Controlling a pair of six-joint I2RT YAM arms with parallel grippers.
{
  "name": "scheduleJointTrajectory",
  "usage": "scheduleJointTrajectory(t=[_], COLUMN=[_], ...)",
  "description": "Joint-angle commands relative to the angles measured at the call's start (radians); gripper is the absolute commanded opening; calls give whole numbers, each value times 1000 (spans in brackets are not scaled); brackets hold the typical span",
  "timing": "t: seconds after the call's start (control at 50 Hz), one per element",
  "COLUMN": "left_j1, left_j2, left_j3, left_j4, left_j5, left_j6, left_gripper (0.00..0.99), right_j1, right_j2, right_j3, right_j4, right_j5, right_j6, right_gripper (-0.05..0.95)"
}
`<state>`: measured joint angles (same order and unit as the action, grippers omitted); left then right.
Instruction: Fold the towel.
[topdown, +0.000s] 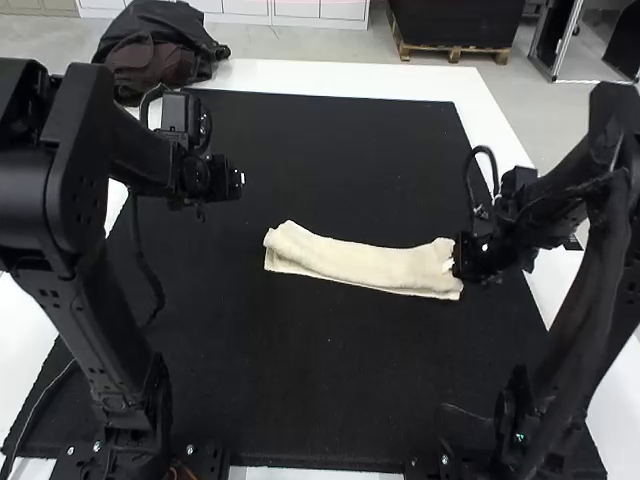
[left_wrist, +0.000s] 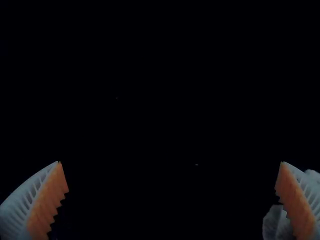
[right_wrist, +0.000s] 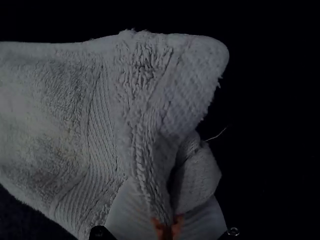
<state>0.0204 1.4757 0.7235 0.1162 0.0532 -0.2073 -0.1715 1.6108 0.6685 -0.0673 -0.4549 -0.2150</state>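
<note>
And on the left we have the left gripper (topdown: 236, 180), up in the left of the high frame, its ribbed fingers spread wide with nothing between them. Across to the middle, there's the towel (topdown: 350, 262), a long, narrow, folded strip running from centre to right of centre, the layers showing along its near edge. Light stuff, I'd say, soft and floppy; the looped pile should give plenty of grip, nothing fragile here, but the layers could slip out of line if only one is caught. That loose left end looks the natural hold for the free gripper: take it at the corners, all layers together. Over to the right end, and it's the right gripper (right_wrist: 169, 222), closed on a gathered bit of the end, cloth pinched between the orange pads, a small flap puckered beside them. A lift from there alone would likely leave the rest hanging limp.

As for the surroundings, a dark bag (topdown: 160, 60) sits upper left, at the corner of the white table (topdown: 300, 78), and the black mat (topdown: 330, 390) spreads under the towel, flat and matt, probably grippy enough to steady the cloth.
</note>
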Motion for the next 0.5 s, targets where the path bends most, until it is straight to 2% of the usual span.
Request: scheduleJointTrajectory(t=[0.0,0.22,0.48], left_j1=[4,7,7], left_j2=[-28,-26,-28], left_j3=[31,17,16], left_j4=[3,2,-4], left_j5=[5,-35,-44], left_j6=[-1,25,28], left_gripper=[970,970,970], right_j1=[-2,104,276], right_j2=[-66,-114,-132], right_j3=[40,86,123], right_j4=[-20,-91,-86], right_j5=[-22,-41,-41], right_j6=[-4,94,215], right_gripper=[-28,-28,-28])
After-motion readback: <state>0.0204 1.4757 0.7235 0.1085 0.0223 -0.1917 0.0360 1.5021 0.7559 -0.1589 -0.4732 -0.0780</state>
